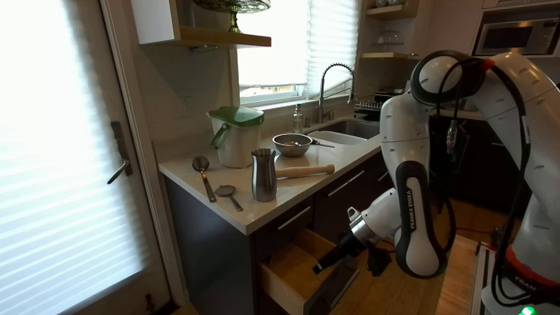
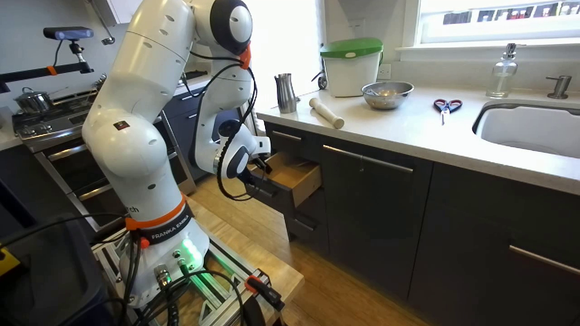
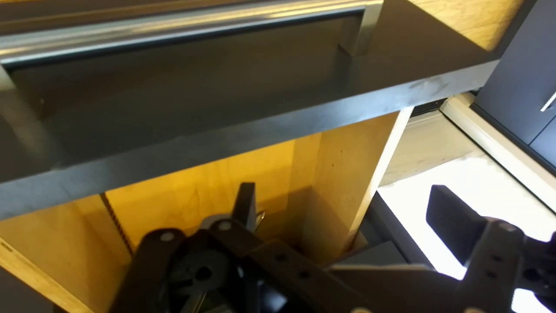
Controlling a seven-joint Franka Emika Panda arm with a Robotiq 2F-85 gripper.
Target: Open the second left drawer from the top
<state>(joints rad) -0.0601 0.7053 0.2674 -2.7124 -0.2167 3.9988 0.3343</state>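
Drawer (image 2: 308,184): 2nd fr. top, L stack (image 2: 317,203) under tabletop (image 2: 408,131); pulled open, pale inside showing in both ext. views.
Opening: under way or done, can't tell; can't tell if at full travel. Left: can't tell if any more pulling to do.
Pincer: 2 fingers (image 3: 245,202), spread wide, nothing visibly held; bar handle (image 3: 195,27) (1) ungripped.
Arm (image 2: 131,136): qty 1, reaching down to drawer front; contact, can't tell.
Stack: 3 fronts visible, incl. top drawer (image 2: 299,144) ×1, closed, & lower drawer (image 2: 312,235) ×1, looks closed.
Tabletop: 1 ea. of lidded bin (image 2: 352,74), steel cup (image 1: 264,177), steel bowl (image 2: 387,96), wooden pin (image 2: 326,113), scissors (image 2: 446,111), spoon (image 1: 205,180), strainer (image 1: 225,190), soap bottle (image 2: 504,74).
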